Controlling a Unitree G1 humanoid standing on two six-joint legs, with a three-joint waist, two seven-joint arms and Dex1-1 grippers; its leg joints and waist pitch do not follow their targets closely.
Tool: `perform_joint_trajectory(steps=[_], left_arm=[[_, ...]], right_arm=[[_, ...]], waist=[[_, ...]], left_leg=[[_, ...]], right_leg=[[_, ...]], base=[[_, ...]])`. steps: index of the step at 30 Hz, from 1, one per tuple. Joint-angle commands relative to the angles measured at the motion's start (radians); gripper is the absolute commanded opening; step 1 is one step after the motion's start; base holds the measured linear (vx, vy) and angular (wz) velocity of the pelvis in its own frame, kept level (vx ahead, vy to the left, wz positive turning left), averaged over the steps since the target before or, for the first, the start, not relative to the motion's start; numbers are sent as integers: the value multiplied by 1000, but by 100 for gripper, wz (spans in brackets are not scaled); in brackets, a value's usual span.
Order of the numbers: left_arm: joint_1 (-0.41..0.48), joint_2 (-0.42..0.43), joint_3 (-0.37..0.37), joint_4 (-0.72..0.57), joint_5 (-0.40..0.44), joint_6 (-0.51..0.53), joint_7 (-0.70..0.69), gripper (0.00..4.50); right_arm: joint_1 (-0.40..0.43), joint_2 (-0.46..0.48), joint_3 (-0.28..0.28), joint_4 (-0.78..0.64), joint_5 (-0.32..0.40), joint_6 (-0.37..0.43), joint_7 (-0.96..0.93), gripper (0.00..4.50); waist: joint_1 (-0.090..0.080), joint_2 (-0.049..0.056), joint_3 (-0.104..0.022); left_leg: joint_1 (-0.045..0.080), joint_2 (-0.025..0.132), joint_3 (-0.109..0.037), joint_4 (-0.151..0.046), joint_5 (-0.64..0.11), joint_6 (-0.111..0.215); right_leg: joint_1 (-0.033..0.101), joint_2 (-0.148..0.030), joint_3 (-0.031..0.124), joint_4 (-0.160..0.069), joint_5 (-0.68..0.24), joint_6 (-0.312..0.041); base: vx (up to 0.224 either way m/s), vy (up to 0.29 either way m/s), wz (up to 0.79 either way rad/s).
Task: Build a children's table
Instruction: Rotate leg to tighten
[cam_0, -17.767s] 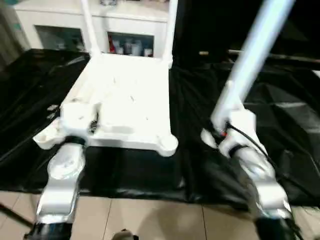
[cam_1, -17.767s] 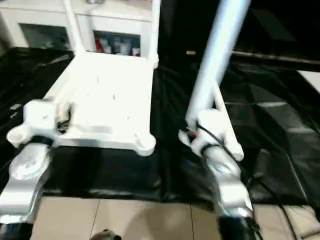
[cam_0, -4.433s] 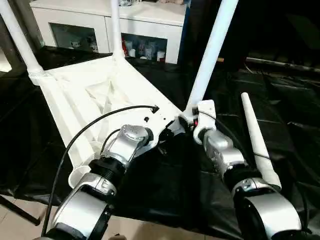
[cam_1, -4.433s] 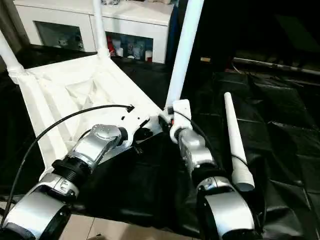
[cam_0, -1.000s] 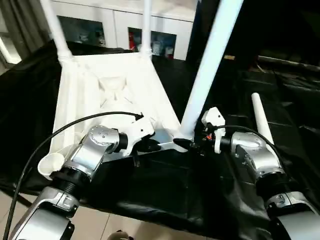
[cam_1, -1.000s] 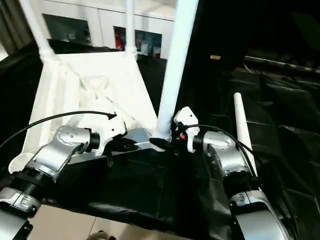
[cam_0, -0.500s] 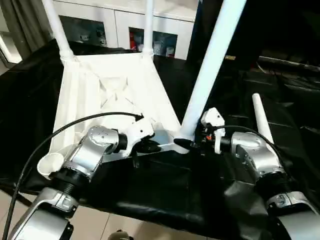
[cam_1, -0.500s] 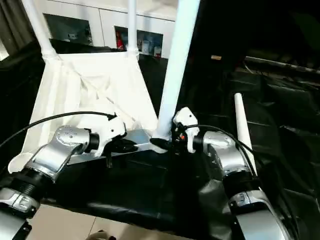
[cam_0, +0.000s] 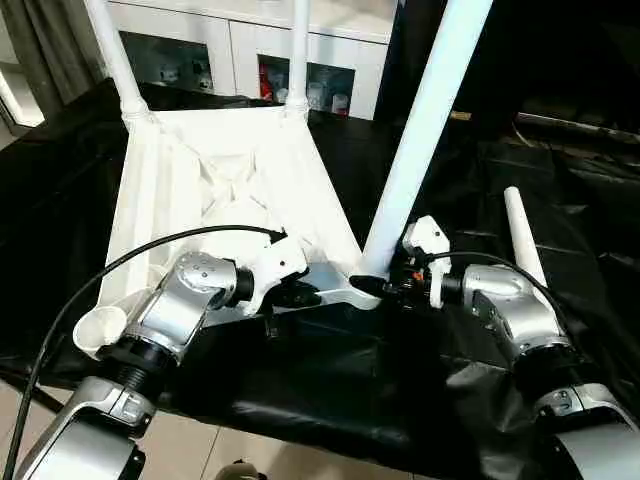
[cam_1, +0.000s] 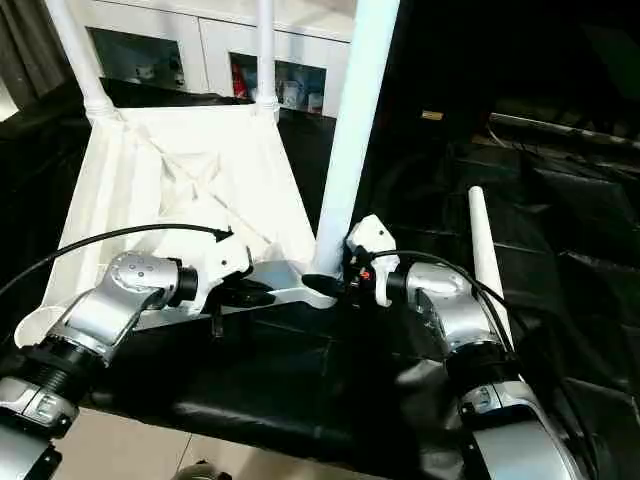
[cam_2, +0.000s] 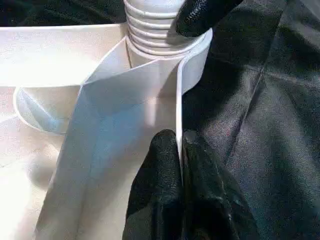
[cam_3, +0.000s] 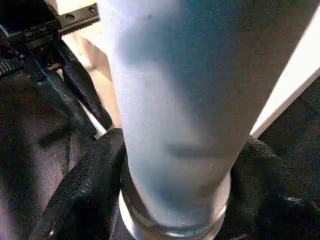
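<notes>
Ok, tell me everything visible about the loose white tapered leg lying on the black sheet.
The loose white tapered plastic leg is a long, smooth round tube, lying flat on the crinkled black sheet to the right of the upturned white table top. Its far end is rounded and narrower. The right arm hides its near end. No gripper is seen touching it.

Upturned table top (cam_0: 215, 190) and loose leg (cam_0: 524, 238) on black sheet (cam_0: 590, 190)

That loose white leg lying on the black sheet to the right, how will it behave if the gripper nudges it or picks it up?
The loose leg is round and tapered, so a sideways nudge would probably roll it in a curve. It looks like smooth hollow plastic: likely light, stiff and somewhat slippery between the fingers. The crinkled black sheet may slow its rolling.
</notes>
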Motion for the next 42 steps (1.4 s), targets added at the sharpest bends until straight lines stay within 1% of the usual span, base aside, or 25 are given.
perform_joint_trajectory(steps=[1,5,7,8,9,11,13,14,17,20,21,22,23,27,28,29,30,31,32,33,34,35,38,39,42], left_arm=[[-5,-23,5,-13,-9,7,23,0],[-39,-58,16,45,18,33,111,0],[-81,-101,37,113,38,64,218,0],[-107,-128,55,155,45,86,290,0],[-140,-162,79,209,43,108,365,0],[-151,-173,86,226,40,115,384,0],[-184,-219,90,272,49,130,455,0],[-194,-233,88,287,55,130,476,0],[-203,-251,81,301,65,124,488,0],[-198,-255,62,301,72,95,465,0],[-196,-254,59,300,73,91,461,0],[-191,-247,54,294,74,78,449,0],[-190,-244,52,295,75,70,446,0],[-172,-222,46,259,65,57,403,0],[-167,-215,44,250,65,53,393,0],[-157,-203,40,234,64,51,372,0],[-155,-200,40,231,64,51,369,0],[-139,-179,32,211,65,23,332,0],[-139,-179,32,211,65,23,332,0],[-122,-155,25,192,63,0,296,0],[-122,-155,25,192,63,0,296,0],[-106,-131,22,171,54,-15,255,0],[-96,-118,21,156,45,-19,225,0],[-86,-104,19,137,34,-33,189,0],[-53,-69,14,74,-1,-55,87,0]], right_arm=[[25,15,-6,23,-15,3,-39,266],[9,67,-57,103,-13,12,-205,266],[-3,114,-91,158,-11,43,-351,266],[-9,136,-100,182,-17,55,-421,266],[-19,165,-109,211,-27,77,-516,266],[-24,176,-113,222,-30,88,-549,265],[-71,223,-147,294,-29,115,-726,265],[-90,238,-162,320,-27,117,-781,265],[-121,256,-172,350,-37,108,-837,265],[-142,266,-160,365,-57,83,-845,265],[-143,268,-163,362,-55,75,-844,300],[-143,265,-165,359,-54,65,-844,300],[-146,265,-168,362,-55,57,-847,321],[-151,246,-173,345,-43,16,-775,348],[-151,236,-168,337,-45,8,-747,374],[-145,218,-156,311,-44,4,-684,374],[-144,215,-154,306,-44,3,-671,380],[-128,180,-127,255,-43,11,-562,384],[-128,180,-127,255,-43,11,-562,404],[-101,129,-77,195,-60,5,-440,404],[-101,129,-77,195,-60,5,-440,404],[-64,70,-25,135,-78,-24,-311,404],[-44,48,-18,96,-59,-21,-239,404],[-30,32,-19,66,-39,-16,-183,404],[-3,-2,-13,3,-8,-5,-73,404]], waist=[[-2,-2,-67],[-7,-1,-63],[-13,1,-59],[-15,0,-59],[-16,2,-58],[-19,0,-59],[-19,4,-60],[-26,4,-62],[-28,4,-64],[-26,0,-67],[-27,-2,-66],[-26,-3,-66],[-25,-2,-66],[-26,0,-64],[-25,-2,-66],[-27,-4,-66],[-26,0,-65],[-23,3,-64],[-22,1,-64],[-24,0,-66],[-21,3,-66],[-20,4,-67],[-20,3,-65],[-21,3,-64],[-19,2,-63]], left_leg=[[8,71,-27,-66,-112,65],[11,69,-29,-71,-151,38],[15,68,-31,-75,-187,17],[22,67,-32,-76,-221,2],[22,67,-33,-77,-228,-2],[20,64,-35,-78,-234,-8],[19,66,-35,-77,-228,-3],[18,63,-36,-78,-223,-11],[15,66,-35,-77,-215,-5],[13,65,-31,-74,-184,12],[11,65,-31,-74,-179,17],[11,64,-31,-74,-182,21],[12,65,-31,-75,-184,21],[11,66,-31,-76,-207,21],[9,68,-33,-76,-195,20],[7,67,-33,-76,-188,22],[8,68,-32,-75,-187,31],[8,68,-31,-73,-186,41],[6,69,-31,-73,-181,46],[7,69,-30,-73,-160,49],[5,68,-30,-71,-158,58],[4,69,-30,-69,-150,64],[6,71,-29,-69,-150,71],[4,67,-29,-69,-160,70],[4,73,-31,-70,-174,68]], right_leg=[[55,-107,60,-63,-169,-211],[52,-109,60,-73,-245,-199],[50,-109,60,-82,-313,-181],[47,-110,60,-90,-378,-160],[45,-110,60,-90,-385,-159],[47,-110,59,-93,-402,-148],[46,-112,61,-93,-385,-145],[46,-109,60,-89,-362,-151],[48,-109,61,-84,-308,-158],[51,-110,62,-77,-232,-173],[52,-109,62,-77,-224,-175],[53,-110,61,-78,-233,-173],[53,-111,61,-78,-242,-171],[52,-113,62,-84,-287,-165],[54,-113,61,-79,-269,-167],[55,-111,60,-77,-259,-168],[54,-112,61,-78,-251,-174],[54,-111,61,-79,-243,-178],[57,-110,60,-77,-231,-177],[55,-109,61,-73,-207,-184],[59,-108,59,-74,-196,-184],[58,-107,59,-72,-176,-188],[57,-109,60,-71,-174,-198],[58,-108,59,-74,-195,-200],[59,-112,60,-78,-239,-196]], base=[[0,0,0],[0,0,0],[0,0,0],[0,0,0],[0,0,0],[0,0,0],[0,0,0],[0,0,0],[0,0,0],[0,0,0],[0,0,0],[0,0,0],[0,0,0],[0,0,0],[0,0,0],[0,0,0],[0,0,0],[0,0,0],[0,0,0],[0,0,0],[0,0,0],[0,0,0],[0,0,0],[0,0,0],[0,0,0]])
